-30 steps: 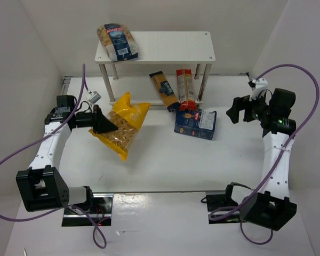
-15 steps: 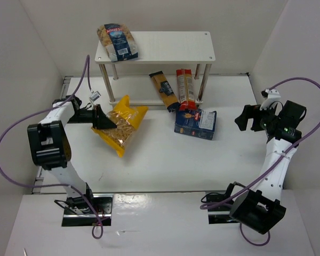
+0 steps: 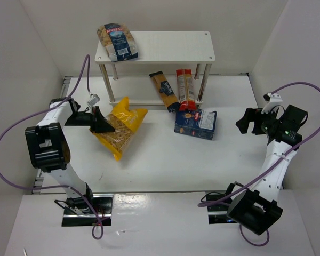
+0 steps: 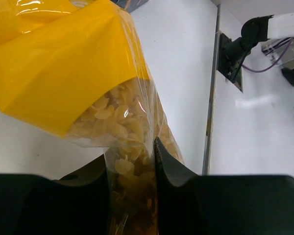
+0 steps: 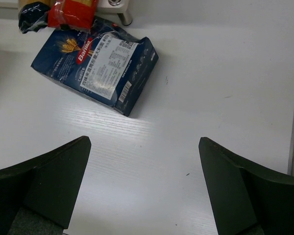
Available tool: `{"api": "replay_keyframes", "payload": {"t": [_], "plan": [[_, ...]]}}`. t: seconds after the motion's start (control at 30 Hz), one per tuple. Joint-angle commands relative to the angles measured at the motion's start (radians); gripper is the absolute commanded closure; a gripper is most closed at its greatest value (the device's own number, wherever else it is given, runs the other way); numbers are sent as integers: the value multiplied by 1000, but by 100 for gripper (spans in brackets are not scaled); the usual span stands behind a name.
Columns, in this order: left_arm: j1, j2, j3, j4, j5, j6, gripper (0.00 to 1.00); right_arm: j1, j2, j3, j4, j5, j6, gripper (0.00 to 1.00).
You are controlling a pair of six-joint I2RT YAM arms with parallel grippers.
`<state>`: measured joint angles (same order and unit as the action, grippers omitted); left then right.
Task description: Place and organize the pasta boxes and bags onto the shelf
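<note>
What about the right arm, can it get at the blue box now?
Probably yes. The right gripper is open and empty, and the blue box lies flat on the table ahead of it with nothing between them. Only the two spaghetti packs crowd its far corner.

Yellow pasta bag and flat blue box before white shelf

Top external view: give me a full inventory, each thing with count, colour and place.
table: 1, white, underneath everything
shelf: 1, white, silver legs, far centre
clear bag: 1, dark-blue label, shelf top, left end
yellow-blue spaghetti pack: 1, under shelf top
red-orange spaghetti pack: 1, just right of it
dark-blue box: 1, flat on table, before shelf's right legs
yellow pasta bag: 1, near shelf's left legs, gripped
left fingers: black, shut on yellow pasta bag
right fingers: black, open, empty, table's right side
</note>
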<state>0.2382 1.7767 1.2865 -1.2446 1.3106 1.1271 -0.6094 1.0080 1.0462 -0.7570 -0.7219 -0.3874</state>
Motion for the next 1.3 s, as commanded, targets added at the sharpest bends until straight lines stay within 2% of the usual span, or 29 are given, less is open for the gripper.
{"api": "replay_keyframes", "payload": {"t": [0.0, 0.17, 0.27, 0.43, 0.47, 0.5, 0.53, 0.57, 0.63, 0.8, 0.87, 0.97, 1.27], "plan": [[9, -115, -15, -53, 394, 131, 100, -7, -17, -2, -4, -25, -8, 0], [9, -186, -29, -53, 320, 180, 100, -7, -17, -2, -4, -37, -8, 0], [9, -281, -41, -53, 268, 191, 100, -7, -28, -12, -4, -47, -8, 0], [9, -428, -41, -20, 199, 104, 100, -7, -46, -12, -13, -56, -18, 0], [9, -456, -41, 94, 184, 35, 100, -7, -55, -12, -13, -56, -18, 0], [9, -532, -71, 197, 139, -197, 100, -7, -55, -12, -13, -56, -18, 0], [9, -584, -107, 329, 106, -354, 100, -7, -55, -12, -13, -56, -18, 0], [9, -709, -151, 613, 11, -644, 100, -7, -65, -12, -13, -56, -18, 0], [9, -843, -257, 839, -83, -801, 100, -7, -74, -12, -13, -56, -18, 0], [-14, -826, -260, 803, -198, -822, 100, -7, -106, -21, -4, -56, -18, 0], [-28, -868, -289, 873, -310, -862, 100, -7, -118, -32, -4, -47, -18, 0], [-54, -869, -308, 887, -436, -872, 100, -7, -129, -41, 8, -47, -18, 0], [-158, -869, -357, 929, -780, -800, 100, -7, -158, -51, 18, -47, -8, 0]]}}
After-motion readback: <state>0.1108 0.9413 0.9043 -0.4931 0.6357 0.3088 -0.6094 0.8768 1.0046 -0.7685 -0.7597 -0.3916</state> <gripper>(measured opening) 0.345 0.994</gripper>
